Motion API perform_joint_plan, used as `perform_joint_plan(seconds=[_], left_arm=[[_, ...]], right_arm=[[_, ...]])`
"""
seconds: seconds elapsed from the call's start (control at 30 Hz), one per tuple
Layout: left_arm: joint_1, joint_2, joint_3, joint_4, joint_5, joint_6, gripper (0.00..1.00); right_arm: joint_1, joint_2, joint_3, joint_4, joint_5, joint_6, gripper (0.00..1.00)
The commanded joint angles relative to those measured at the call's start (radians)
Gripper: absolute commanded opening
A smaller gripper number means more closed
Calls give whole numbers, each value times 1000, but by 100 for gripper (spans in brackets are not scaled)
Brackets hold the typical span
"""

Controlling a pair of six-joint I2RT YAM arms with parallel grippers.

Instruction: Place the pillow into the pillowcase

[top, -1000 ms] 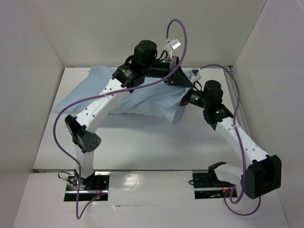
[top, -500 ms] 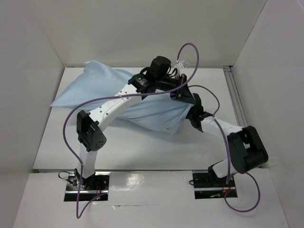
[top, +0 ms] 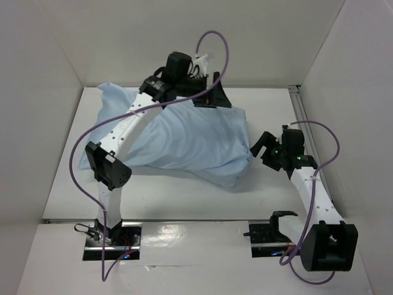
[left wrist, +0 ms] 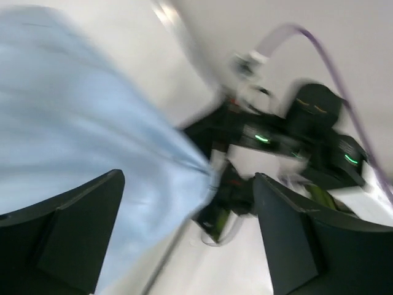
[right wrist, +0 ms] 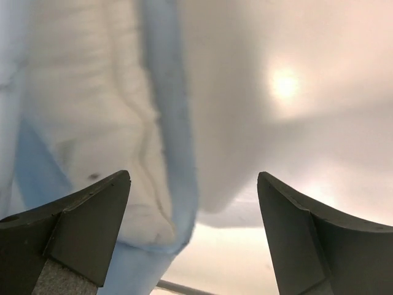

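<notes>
**A:** Right wrist view: our right gripper [right wrist: 193,178] stands wide and holds nothing. Just ahead of it we see the pillow [right wrist: 80,110], white inside the pillowcase [right wrist: 169,123] hem.

**B:** From above, we see the stuffed pillowcase lying mid-table [top: 184,196]. Our left gripper [top: 214,98] is at its far edge, fingers wide apart.

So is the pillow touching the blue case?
Touching. The right wrist view shows the white pillow tucked inside the open end of the case, whose blue hem lies right against it.
</notes>
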Motion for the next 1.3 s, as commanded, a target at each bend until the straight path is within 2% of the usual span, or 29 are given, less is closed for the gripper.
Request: perform_joint_plan(seconds=[0.0,0.03,0.07,0.13,0.2,0.27,0.3,0.33,0.4,0.47,0.53,0.57,0.73,0.83,0.93,1.0,1.07,1.1,1.13,1.17,1.2,1.23,1.27], left_arm=[[84,-82,20,-205,-297,142,97],[121,-108,-2,-248,-367,142,94],[142,-138,-64,-260,-434,142,82],[225,-260,-214,-260,-546,125,66],[294,-348,-330,-221,-580,102,57],[407,-479,-492,-166,-567,78,59],[446,-514,-540,-150,-556,67,63],[513,-578,-627,-118,-523,67,72],[567,-620,-698,-108,-511,58,78],[625,-659,-775,-108,-548,46,80],[670,-680,-819,-122,-576,36,81],[717,-694,-870,-122,-585,23,81],[880,-748,-1001,-85,-582,12,89],[928,-748,-1074,-32,-582,12,91],[965,-720,-1148,72,-504,-2,96],[986,-661,-1174,134,-380,-13,96],[986,-610,-1183,200,-355,-34,95],[977,-563,-1197,235,-322,-34,89],[977,-536,-1197,267,-302,-43,83],[977,-509,-1197,293,-277,-43,73],[977,-484,-1171,304,-210,-43,57],[977,-460,-1154,304,-185,-43,2],[986,-429,-1133,295,-162,-43,0]], right_arm=[[-34,-45,29,-180,95,-47,91],[-34,-58,45,-194,107,-34,93],[-44,-58,81,-214,121,-22,93],[-44,-58,134,-250,143,-1,94],[-44,-58,252,-274,161,0,94],[-44,-39,378,-301,175,-14,94],[-44,-39,413,-301,184,-23,95],[-44,-39,454,-279,161,-45,95],[-44,-29,467,-239,93,-72,96],[-27,26,467,-193,-42,-95,96],[13,69,433,-180,-93,-111,99],[74,111,422,-189,-93,-122,100],[246,184,306,-142,-43,-131,100],[321,255,240,-42,-78,-120,100],[363,353,208,80,-109,-74,100],[378,413,197,189,-145,-31,95],[378,439,217,235,-155,-19,65],[348,448,230,245,-140,-7,50],[331,459,272,245,-139,-7,28],[312,459,298,245,-130,-7,0],[268,459,327,211,-120,-19,0],[244,447,397,193,-119,-29,0],[216,436,436,174,-101,-42,0]])
